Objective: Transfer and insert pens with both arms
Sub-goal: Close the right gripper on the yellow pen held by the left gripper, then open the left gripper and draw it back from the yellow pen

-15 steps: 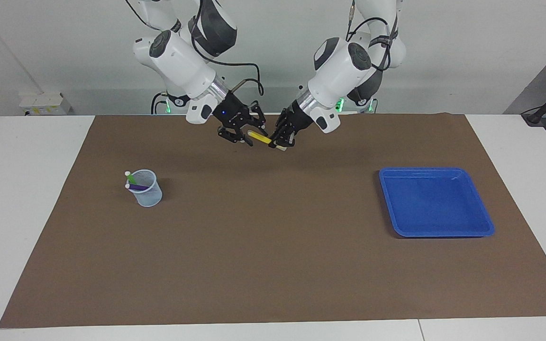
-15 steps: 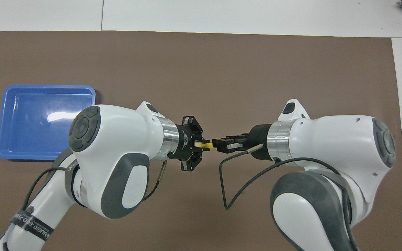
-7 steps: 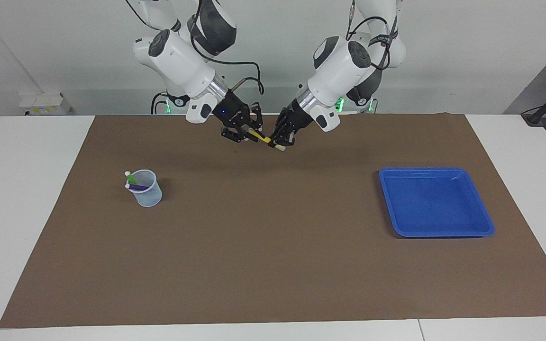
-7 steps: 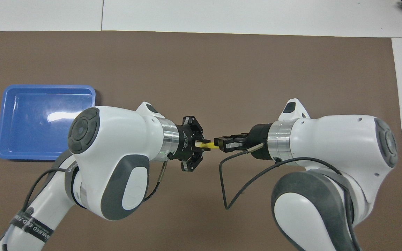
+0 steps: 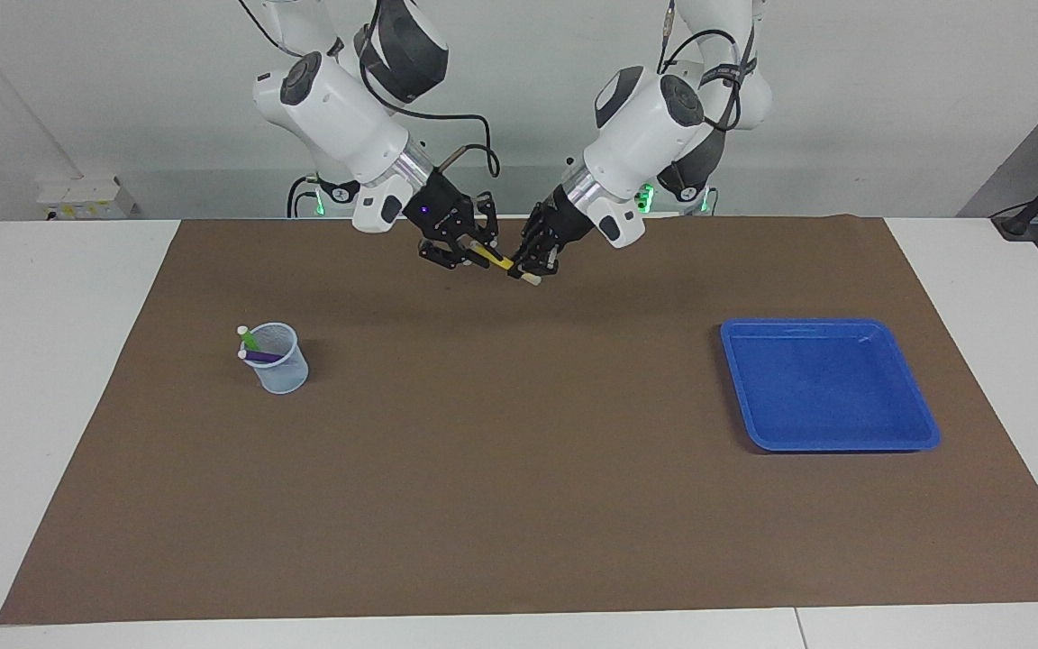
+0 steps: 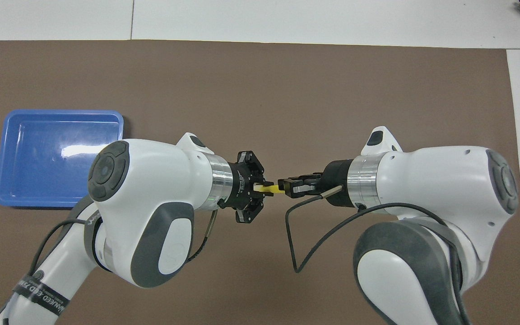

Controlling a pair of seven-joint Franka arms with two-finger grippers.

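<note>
The yellow pen (image 5: 499, 263) (image 6: 274, 189) hangs slanted above the brown mat, bridging both grippers. My left gripper (image 5: 528, 269) (image 6: 263, 188) is shut on its pale cap end, which pokes out below the fingers. My right gripper (image 5: 474, 253) (image 6: 285, 188) is shut on the pen's other end. The green pen (image 5: 250, 340) and the purple pen (image 5: 259, 356) stand in a clear cup (image 5: 283, 371) toward the right arm's end of the table. In the overhead view the right arm hides that cup.
A blue tray (image 5: 843, 444) (image 6: 0, 158) with nothing in it lies toward the left arm's end of the mat. A black cable loop (image 6: 289, 243) hangs from the right wrist. White table borders the brown mat (image 5: 519, 469).
My right gripper has closed on the yellow pen that the left gripper holds. Both wrists have stayed at about the same height, and the pen has stayed between them.
</note>
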